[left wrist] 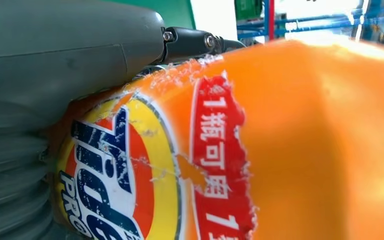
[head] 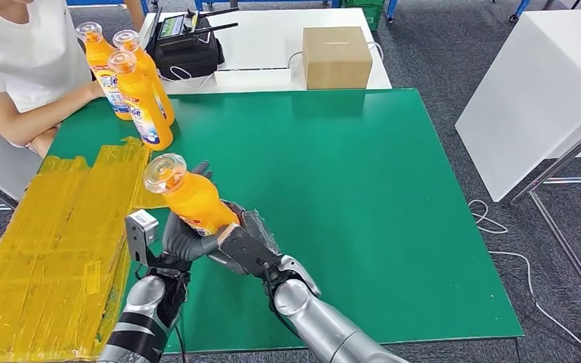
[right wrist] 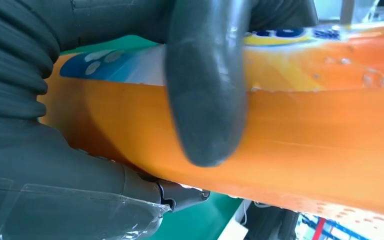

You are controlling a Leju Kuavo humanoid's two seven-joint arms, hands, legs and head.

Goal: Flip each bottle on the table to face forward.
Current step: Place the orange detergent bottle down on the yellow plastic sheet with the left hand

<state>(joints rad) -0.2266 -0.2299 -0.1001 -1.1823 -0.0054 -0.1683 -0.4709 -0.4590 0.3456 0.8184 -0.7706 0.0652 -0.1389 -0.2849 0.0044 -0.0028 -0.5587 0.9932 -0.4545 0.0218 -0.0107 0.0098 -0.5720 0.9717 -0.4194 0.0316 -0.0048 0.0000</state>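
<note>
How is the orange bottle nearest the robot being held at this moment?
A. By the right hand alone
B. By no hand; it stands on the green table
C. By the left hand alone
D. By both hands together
D: in the head view the left hand and the right hand both grip the tilted orange bottle above the green table.

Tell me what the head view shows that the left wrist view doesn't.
Head view alone: three upright orange detergent bottles at the mat's far left corner, a brown cardboard box, a seated person's arm, and the right hand. Left wrist view alone: the red and yellow label's print up close. Both: the green table mat, the held orange plastic bottle, tilted above the mat, and the left hand gripping it.
</note>
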